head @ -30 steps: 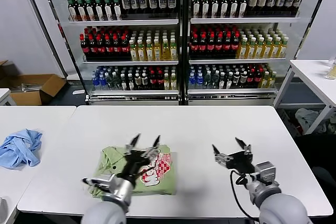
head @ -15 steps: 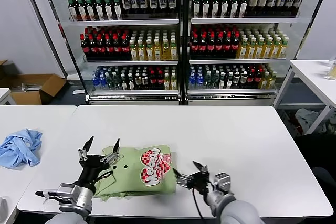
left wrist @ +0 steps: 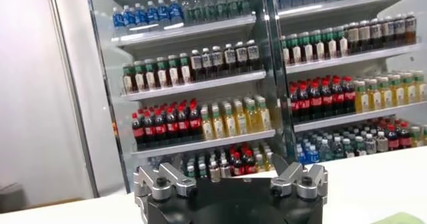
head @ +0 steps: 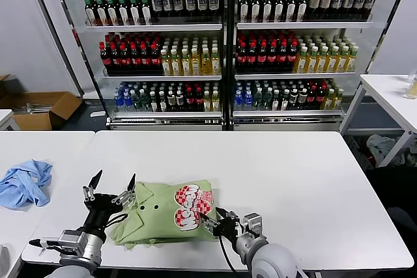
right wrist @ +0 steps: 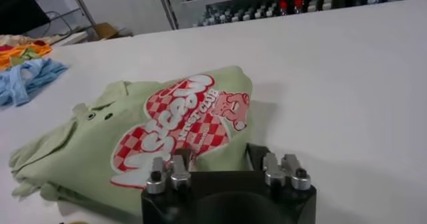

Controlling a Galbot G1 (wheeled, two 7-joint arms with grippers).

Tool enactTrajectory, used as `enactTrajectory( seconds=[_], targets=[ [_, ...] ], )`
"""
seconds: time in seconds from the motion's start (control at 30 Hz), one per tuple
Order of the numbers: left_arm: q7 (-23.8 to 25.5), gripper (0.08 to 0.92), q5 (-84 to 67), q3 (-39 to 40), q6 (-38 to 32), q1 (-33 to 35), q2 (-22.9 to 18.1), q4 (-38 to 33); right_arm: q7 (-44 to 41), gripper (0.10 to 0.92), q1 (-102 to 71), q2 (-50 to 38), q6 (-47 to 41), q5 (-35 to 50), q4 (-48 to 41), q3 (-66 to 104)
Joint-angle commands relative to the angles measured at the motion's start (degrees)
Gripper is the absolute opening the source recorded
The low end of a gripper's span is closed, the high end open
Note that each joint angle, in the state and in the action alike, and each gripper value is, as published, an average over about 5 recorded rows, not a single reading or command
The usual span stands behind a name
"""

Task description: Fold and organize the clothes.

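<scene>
The folded shirt (head: 168, 211) lies on the bench (head: 280, 167), its near edge partly hidden by the right gripper (head: 218, 221) and left gripper (head: 109, 190), both jaws apart.

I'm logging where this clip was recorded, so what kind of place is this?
Probably a shop-style test room: glass-fronted drink coolers packed with rows of bottles, plain white tables, and a folded light green cotton shirt laid out.

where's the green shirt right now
In the head view the green shirt lies folded on the white table, near its front edge, between the left gripper and right gripper.
</scene>
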Motion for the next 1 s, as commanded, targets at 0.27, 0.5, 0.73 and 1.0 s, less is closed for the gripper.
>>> enactTrajectory(
  seconds=[0.27, 0.5, 0.73, 1.0],
  targets=[
    [0.1, 0.823, 0.65, -0.73, -0.18, 0.46, 0.52, 1.3, -0.06, 0.333, 2.23, 2.65, 0.14, 1.27, -3.63, -0.69],
    [-0.02, 0.823, 0.6, -0.54, -0.98, 0.57, 1.16, 1.81, -0.18, 0.14, 2.72, 0.54, 0.16, 1.22, 4.24, 5.05],
    [-1.32, 0.822, 0.42, 0.07, -3.31, -0.79, 1.34, 3.51, -0.56, 0.114, -1.93, -8.74, 0.16, 0.22, 7.14, 15.92],
    [-0.29, 0.823, 1.5, 2.38, -5.08, -2.08, 0.54, 5.3, -1.95, 0.114, -12.05, -10.58, 0.67, -3.76, 7.57, 23.37]
  ],
)
